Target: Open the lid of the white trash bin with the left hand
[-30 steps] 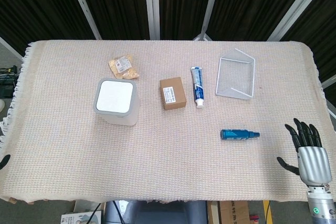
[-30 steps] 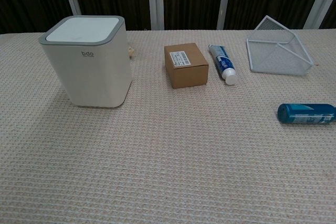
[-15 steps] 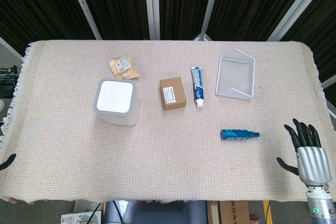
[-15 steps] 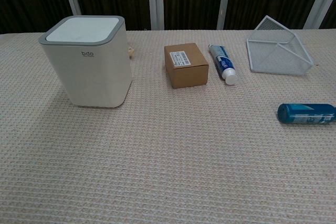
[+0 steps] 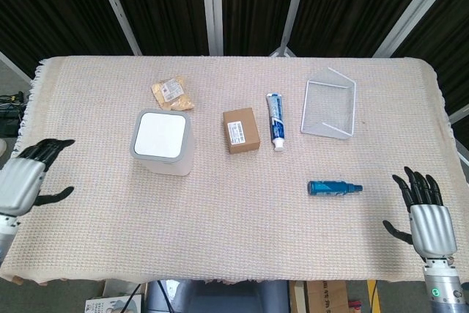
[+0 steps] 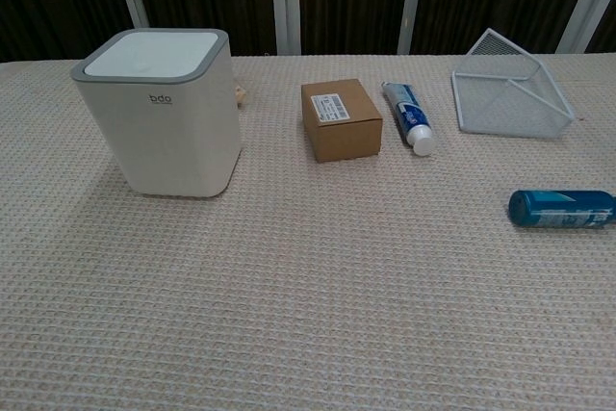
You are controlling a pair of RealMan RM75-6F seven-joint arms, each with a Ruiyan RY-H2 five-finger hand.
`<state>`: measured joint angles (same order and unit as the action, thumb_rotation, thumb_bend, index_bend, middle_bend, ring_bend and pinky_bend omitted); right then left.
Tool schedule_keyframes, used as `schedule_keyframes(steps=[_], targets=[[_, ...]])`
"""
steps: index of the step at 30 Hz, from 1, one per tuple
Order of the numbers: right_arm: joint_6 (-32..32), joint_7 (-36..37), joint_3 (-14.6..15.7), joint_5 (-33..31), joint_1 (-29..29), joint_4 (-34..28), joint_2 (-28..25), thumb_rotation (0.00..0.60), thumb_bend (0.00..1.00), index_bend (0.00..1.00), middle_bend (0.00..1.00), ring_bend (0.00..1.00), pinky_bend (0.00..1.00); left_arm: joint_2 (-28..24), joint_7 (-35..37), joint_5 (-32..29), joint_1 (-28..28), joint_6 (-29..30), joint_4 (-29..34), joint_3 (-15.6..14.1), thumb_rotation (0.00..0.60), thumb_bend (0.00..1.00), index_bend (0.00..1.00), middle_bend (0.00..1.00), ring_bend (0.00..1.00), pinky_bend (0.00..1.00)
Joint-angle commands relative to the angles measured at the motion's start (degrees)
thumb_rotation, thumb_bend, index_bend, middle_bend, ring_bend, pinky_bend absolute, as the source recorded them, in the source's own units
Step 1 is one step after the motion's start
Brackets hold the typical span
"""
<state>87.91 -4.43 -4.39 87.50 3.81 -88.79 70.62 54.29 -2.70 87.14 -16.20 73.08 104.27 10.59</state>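
Facing a closed white trash bin (image 6: 159, 113) with both robot hands empty and spread.
Nearest us, we see the left robot hand (image 5: 23, 179) at the table's (image 5: 220, 232) left edge and the right robot hand (image 5: 422, 214) at its near right corner, each with fingers apart, holding nothing. Open woven cloth lies between them. A blue bottle (image 5: 333, 188) lies near the right robot hand. Further back, left of centre, the bin stands upright: pale body, grey rim, flat white lid (image 5: 160, 134) down. Right of it sit a cardboard box (image 5: 241, 130), a toothpaste tube (image 5: 275, 120) and a wire basket (image 5: 330, 105); a snack packet (image 5: 172, 93) lies just behind the bin.
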Motion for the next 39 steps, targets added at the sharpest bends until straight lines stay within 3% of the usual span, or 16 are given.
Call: schedule_keyframes(steps=[1, 3, 6, 11, 25, 39], targets=[[-0.1, 0.0, 0.0, -0.2, 0.0, -0.1, 0.1, 0.6, 0.14, 0.15, 0.0, 0.06, 0.04, 0.2, -6.5, -0.9, -5.8, -4.3, 4.2, 3.6, 0.6, 0.32, 0.18, 0.56, 0.5, 0.59], [-0.4, 0.0, 0.0, -0.4, 0.1, 0.1, 0.2, 0.6, 0.14, 0.15, 0.0, 0.06, 0.04, 1.6, -9.2, -1.3, -7.3, -5.1, 4.9, 4.1, 0.6, 0.38, 0.2, 0.67, 0.6, 0.63], [-0.7, 0.2, -0.1, -0.8, 0.2, 0.1, 0.2, 0.6, 0.14, 0.15, 0.0, 0.06, 0.04, 3.8, -12.9, -2.7, -9.7, -7.4, 5.7, 4.3, 0.6, 0.46, 0.22, 0.76, 0.67, 0.66], [-0.6, 0.5, -0.3, -1.1, 0.1, 0.0, 0.0, 0.6, 0.14, 0.15, 0.0, 0.07, 0.04, 6.0, -19.7, -7.2, -13.0, -11.6, 7.1, 4.3, 0.6, 0.55, 0.22, 0.85, 0.73, 0.66], [-0.7, 1.1, -0.9, -2.0, 0.2, 0.5, 0.1, 0.6, 0.14, 0.15, 0.0, 0.08, 0.04, 12.3, -37.1, -20.1, -19.2, -13.5, 9.0, 3.3, 0.6, 0.61, 0.22, 0.9, 0.77, 0.67], [-0.6, 1.7, -1.1, -2.0, 0.3, 1.1, 0.4, 0.6, 0.14, 0.15, 0.0, 0.08, 0.04, 15.6, -42.5, -23.6, -20.7, -10.9, 6.7, 0.4, 0.6, 0.61, 0.23, 0.9, 0.77, 0.67]])
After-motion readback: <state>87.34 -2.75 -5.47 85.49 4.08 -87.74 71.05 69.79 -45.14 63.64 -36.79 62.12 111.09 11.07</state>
